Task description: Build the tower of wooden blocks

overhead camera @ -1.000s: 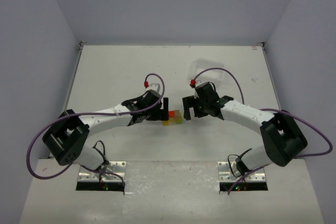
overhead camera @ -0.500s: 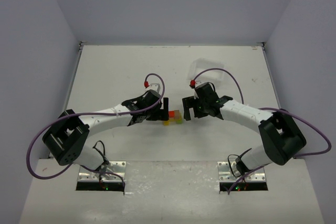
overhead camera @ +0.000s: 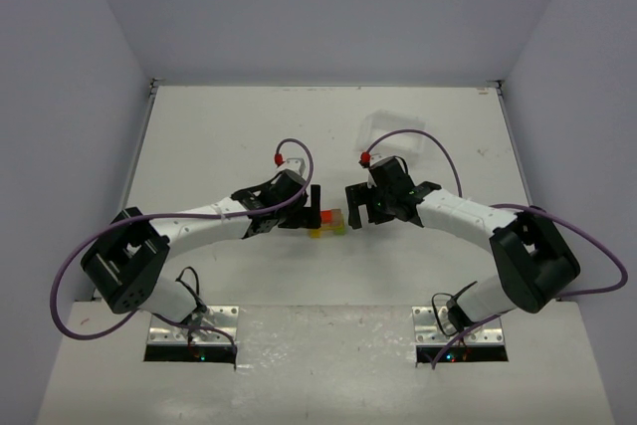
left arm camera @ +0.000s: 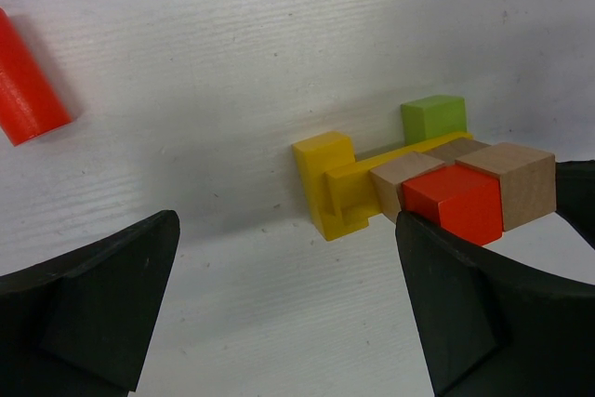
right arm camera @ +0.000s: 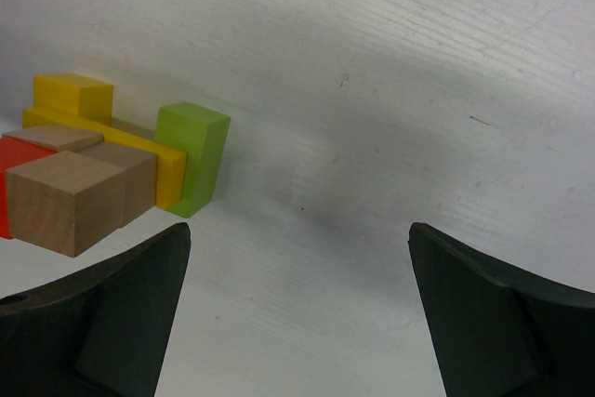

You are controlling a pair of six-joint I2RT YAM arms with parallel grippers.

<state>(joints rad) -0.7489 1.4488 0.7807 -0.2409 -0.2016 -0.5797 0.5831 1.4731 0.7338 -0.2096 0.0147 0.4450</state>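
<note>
The wood block tower (overhead camera: 329, 222) stands mid-table between my two grippers. In the left wrist view it has a yellow base block (left arm camera: 327, 183), a green block (left arm camera: 433, 118) behind, a red cube (left arm camera: 457, 203) and plain brown cubes (left arm camera: 521, 179) on top. The right wrist view shows the green block (right arm camera: 194, 157), a yellow block (right arm camera: 73, 95) and a brown cube (right arm camera: 63, 202). My left gripper (overhead camera: 313, 208) is open and empty just left of the tower; its right finger (left arm camera: 483, 313) is close in front of the red cube. My right gripper (overhead camera: 353, 204) is open and empty just right of the tower.
A loose red cylinder (left arm camera: 28, 90) lies on the table left of the tower. A clear plastic tray (overhead camera: 398, 132) sits at the back right of the table. White walls close in the table's far edge and sides.
</note>
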